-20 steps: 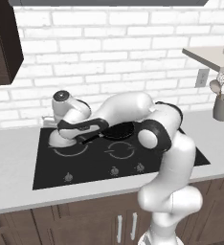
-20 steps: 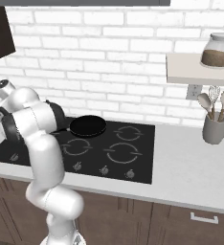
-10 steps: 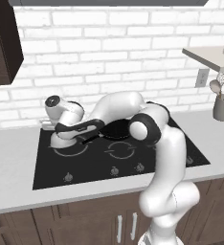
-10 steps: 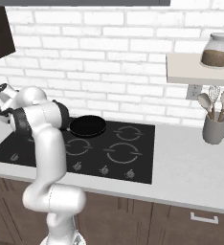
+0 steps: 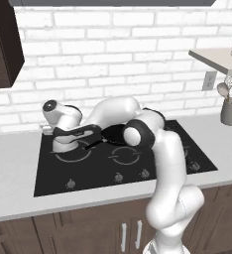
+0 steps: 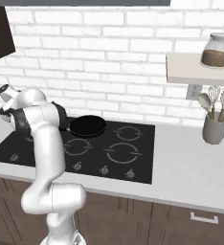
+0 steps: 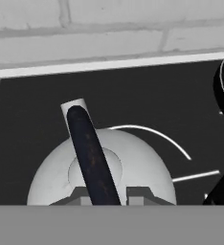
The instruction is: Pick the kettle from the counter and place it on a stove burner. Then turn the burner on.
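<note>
The kettle (image 7: 102, 174) sits on the black glass cooktop (image 5: 113, 166), at its rear left area as the left base view shows it (image 5: 64, 144). In the hand view the kettle is a pale dome with a dark handle arching over its top from the far rim toward the camera. A thin pale ring marking, the burner (image 7: 171, 141), curves out from behind the kettle's right side, so the kettle stands on or within that marking.

The claw (image 5: 63, 130) is directly above the kettle, and the hand view looks straight down the handle. Two grey finger tips (image 7: 80, 194) rise at the lower edge of that view, one on each side of the handle. Whether they press on the handle or stand apart from it cannot be told.

The arm reaches from the base across the cooktop to the left rear corner. A black frying pan (image 6: 87, 126) lies on the cooktop's rear, just right of the arm's forearm in the right base view. The pale grey bench (image 6: 190, 165) borders the cooktop on all sides. A grey cup of utensils (image 6: 215, 125) stands on the bench at the far right, below a wall shelf (image 6: 200, 72) that carries a glass jar (image 6: 216, 49). A white brick wall (image 5: 118, 54) backs the bench.
</note>
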